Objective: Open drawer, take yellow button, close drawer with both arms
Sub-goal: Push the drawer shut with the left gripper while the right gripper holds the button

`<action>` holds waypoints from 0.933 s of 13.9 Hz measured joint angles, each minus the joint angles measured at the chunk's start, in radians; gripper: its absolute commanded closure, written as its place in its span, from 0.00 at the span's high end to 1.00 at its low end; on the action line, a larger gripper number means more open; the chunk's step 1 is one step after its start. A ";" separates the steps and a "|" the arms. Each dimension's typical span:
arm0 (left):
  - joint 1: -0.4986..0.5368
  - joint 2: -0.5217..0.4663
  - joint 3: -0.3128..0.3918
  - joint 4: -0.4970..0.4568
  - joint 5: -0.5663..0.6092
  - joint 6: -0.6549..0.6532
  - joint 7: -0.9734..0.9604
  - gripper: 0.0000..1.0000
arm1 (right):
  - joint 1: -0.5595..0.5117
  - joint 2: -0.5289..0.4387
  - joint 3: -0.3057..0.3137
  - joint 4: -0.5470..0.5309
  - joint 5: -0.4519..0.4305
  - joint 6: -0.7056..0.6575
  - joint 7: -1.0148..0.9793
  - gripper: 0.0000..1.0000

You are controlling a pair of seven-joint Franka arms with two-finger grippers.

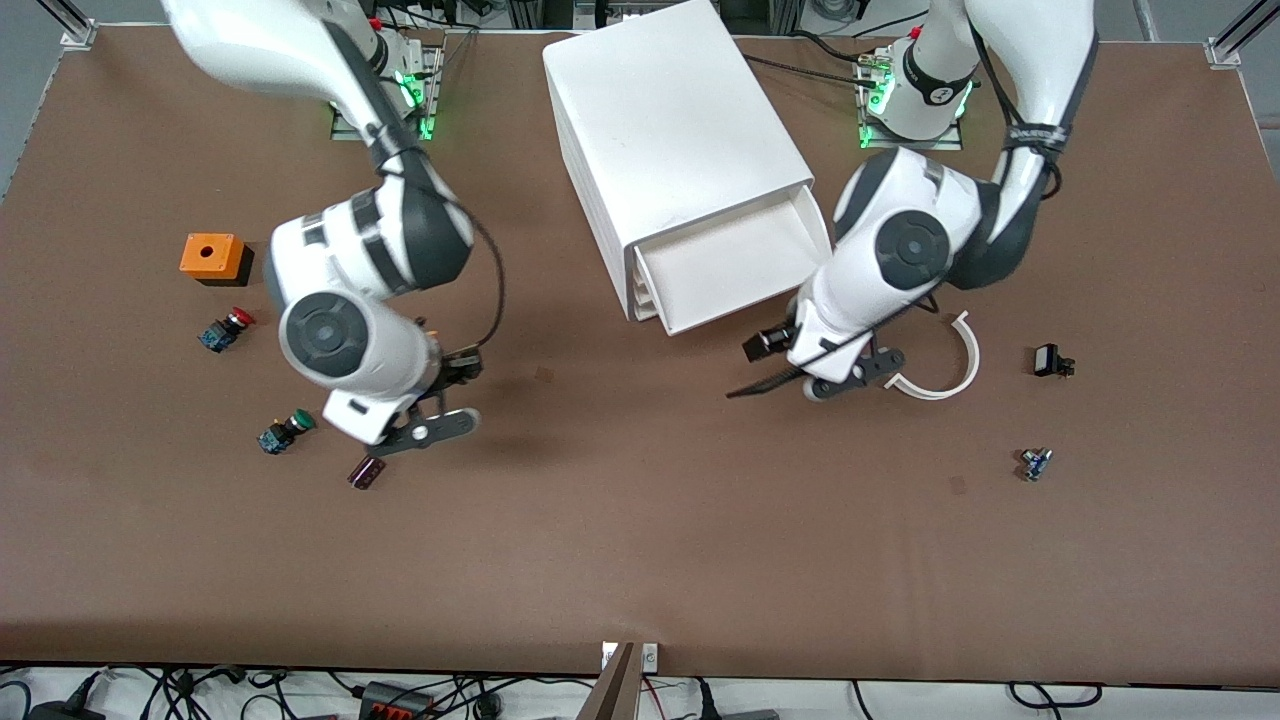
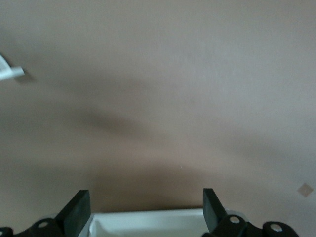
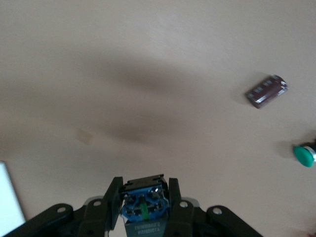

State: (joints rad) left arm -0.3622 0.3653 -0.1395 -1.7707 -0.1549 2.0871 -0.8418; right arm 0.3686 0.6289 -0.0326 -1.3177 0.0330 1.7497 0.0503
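The white cabinet [image 1: 660, 120] stands mid-table with its top drawer [image 1: 720, 262] pulled out; what shows of its inside is bare. My left gripper [image 1: 770, 362] hangs open at the drawer's front. In the left wrist view the gripper [image 2: 144, 197] has the white drawer rim [image 2: 148, 222] between its spread fingers [image 2: 79, 212], apart from both. My right gripper [image 1: 455, 368] is shut on the button [image 3: 144, 202] over bare table toward the right arm's end. The button's blue underside with terminals shows; its cap is mostly hidden.
Toward the right arm's end lie an orange box [image 1: 212, 256], a red-capped button [image 1: 225, 330], a green-capped button [image 1: 285, 432] and a dark cylinder [image 1: 367, 471]. Toward the left arm's end lie a white curved strip [image 1: 950, 365], a black part [image 1: 1050, 360] and a small blue part [image 1: 1035, 463].
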 measured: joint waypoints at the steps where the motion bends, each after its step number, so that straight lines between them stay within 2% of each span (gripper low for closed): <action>1: -0.003 -0.007 -0.017 -0.019 0.000 0.002 -0.017 1.00 | -0.028 -0.002 0.000 -0.036 0.001 0.021 -0.029 0.00; 4: -0.004 -0.013 -0.072 -0.049 0.000 0.004 -0.089 1.00 | -0.072 -0.013 0.002 -0.167 0.002 0.126 -0.057 0.00; 8: -0.007 -0.015 -0.200 -0.061 0.001 -0.021 -0.259 1.00 | -0.077 -0.035 0.012 -0.314 0.015 0.293 -0.057 0.00; 13: -0.003 -0.021 -0.228 -0.062 0.001 -0.085 -0.276 1.00 | -0.075 -0.021 0.020 -0.374 0.063 0.438 -0.056 0.00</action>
State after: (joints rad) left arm -0.3652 0.3448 -0.3673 -1.8332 -0.1541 2.0025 -1.1178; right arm 0.2936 0.6082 -0.0124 -1.6920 0.0960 2.1872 -0.0054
